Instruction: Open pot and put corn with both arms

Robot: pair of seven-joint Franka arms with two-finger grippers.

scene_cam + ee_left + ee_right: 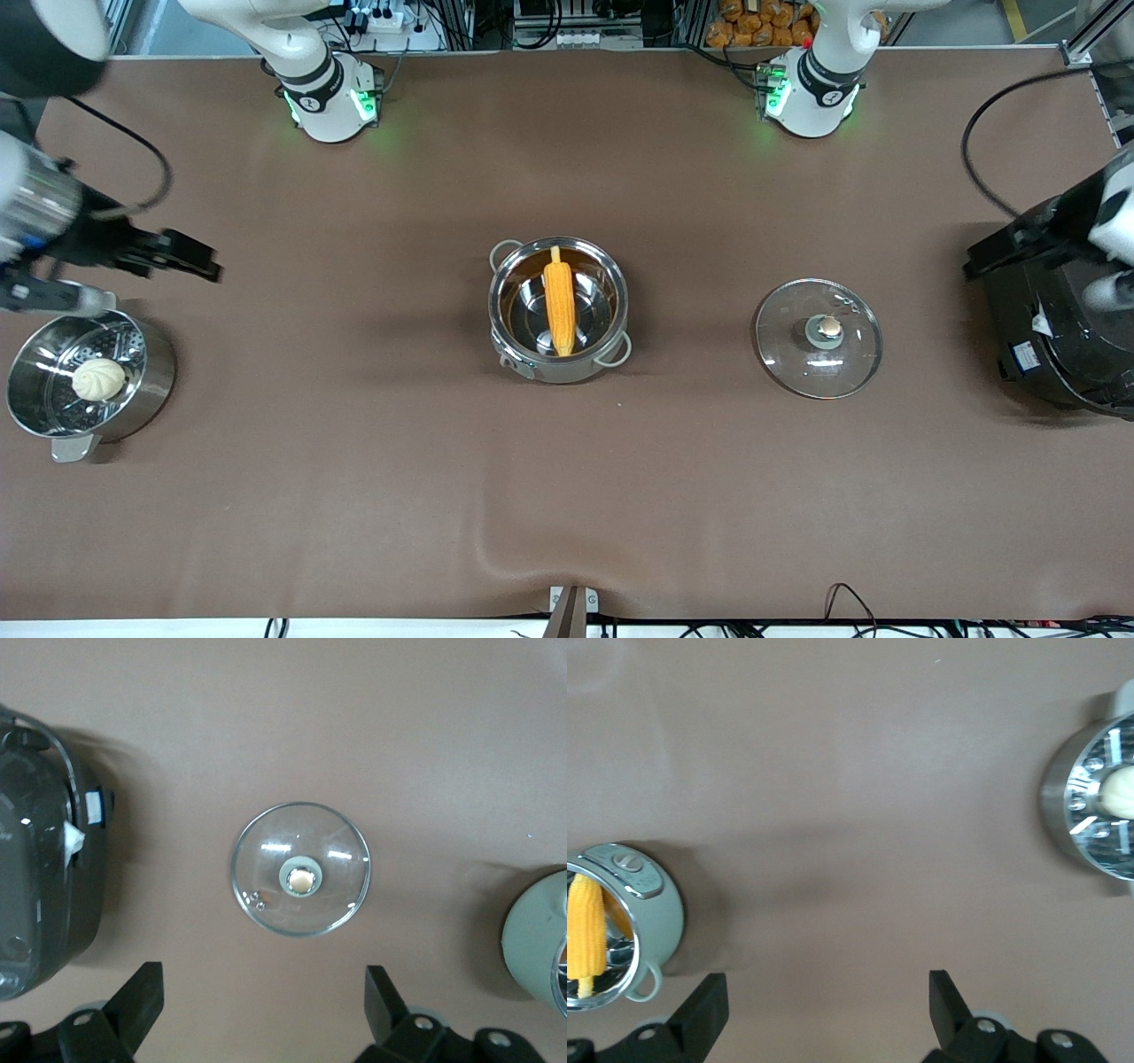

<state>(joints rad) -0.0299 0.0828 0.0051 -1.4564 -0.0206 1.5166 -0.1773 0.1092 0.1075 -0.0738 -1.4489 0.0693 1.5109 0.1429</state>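
At the right arm's end of the table: steamer pot [89, 383] with perforated insert, white bun [98, 378] inside. Above it and just toward the bases, right gripper [197, 259] up in the air over bare table, fingers spread wide in the right wrist view, nothing between them [824, 1014].

Mid-table: the pot [558, 309], uncovered, shiny steel with two pale loop handles. Corn [558, 302] inside, lying lengthwise along the pot's floor, tapered tip toward the robot bases, blunt end toward the front camera. Seen again in the right wrist view at the frame's edge, corn [585, 930] in pot [654, 904].

Toward the left arm's end: glass lid [819, 338] flat on the table, tan knob up, well apart from the pot.

At the left arm's end: black rice cooker [1054, 328], left gripper [1001, 252] over its edge; in the left wrist view fingers wide apart, empty [264, 1014], lid [301, 869] on the table below.
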